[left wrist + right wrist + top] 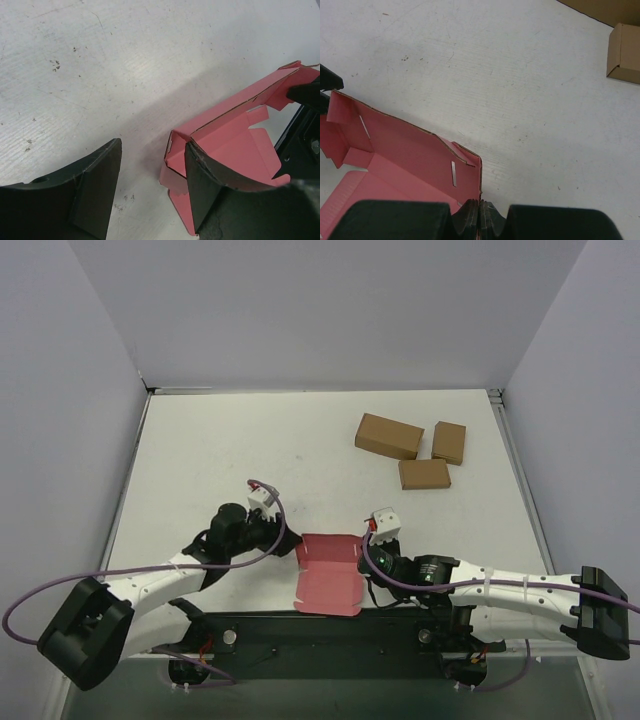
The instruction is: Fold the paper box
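Paper box (pixel 328 575): thin pink-red card, matte, with raw brown cut edges. It is partly formed, with a flat floor panel, a raised long wall with a slit and notched tabs, and a folded end wall. It lies at the near middle of the surface, between the two tools.

Right tool (pixel 480 209): black ribbed pads pressed together on the top corner of the paper box's upright wall, pinching the card.

Left tool (pixel 152 150): black, blunt, wedge-shaped fingers (pixel 95 190) standing well apart. One finger is over bare surface and the other is at the box's left end wall. Nothing is gripped.

Brown cardboard boxes (pixel 389 436): three small, closed, plain kraft rectangles, grouped close together at the far right, well apart from the paper box.

Surface (pixel 220 450): white, faintly woven texture, with scattered dark specks and scuffs.

Walls (pixel 330 310): pale lavender-grey, smooth panels enclosing the surface on the left, back and right.
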{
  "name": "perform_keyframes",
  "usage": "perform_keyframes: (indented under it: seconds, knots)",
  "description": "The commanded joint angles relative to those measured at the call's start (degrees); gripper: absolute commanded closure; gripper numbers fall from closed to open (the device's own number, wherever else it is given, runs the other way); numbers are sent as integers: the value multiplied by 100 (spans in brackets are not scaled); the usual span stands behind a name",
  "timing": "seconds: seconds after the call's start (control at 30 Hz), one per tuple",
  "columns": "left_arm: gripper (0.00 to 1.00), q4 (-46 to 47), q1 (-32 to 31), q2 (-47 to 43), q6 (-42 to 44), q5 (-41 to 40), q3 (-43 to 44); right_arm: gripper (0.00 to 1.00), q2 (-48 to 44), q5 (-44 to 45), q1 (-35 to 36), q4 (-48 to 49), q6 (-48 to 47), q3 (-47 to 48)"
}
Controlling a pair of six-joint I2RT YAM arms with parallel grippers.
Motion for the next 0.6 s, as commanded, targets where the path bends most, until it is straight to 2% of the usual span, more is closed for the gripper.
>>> perform_keyframes:
  seconds: [0.0, 0.1, 0.2, 0.4, 0.57]
  knots:
    - [37, 541, 11, -364, -123, -17, 35, 100, -91, 54, -43, 183, -40, -38]
    - [37, 498, 11, -812, -167, -307, -106, 100, -56, 27, -43, 226, -57, -46]
    - [36, 489, 29, -1024, -159, -169, -106, 100, -21, -8, -52, 271, -93, -46]
    - [36, 85, 20, -524, 140, 175, 219, 100, 14, -34, -43, 297, -93, -29]
    - [35, -100, 11, -400, 359, -115, 246, 100, -82, -52, -52, 297, -58, -73]
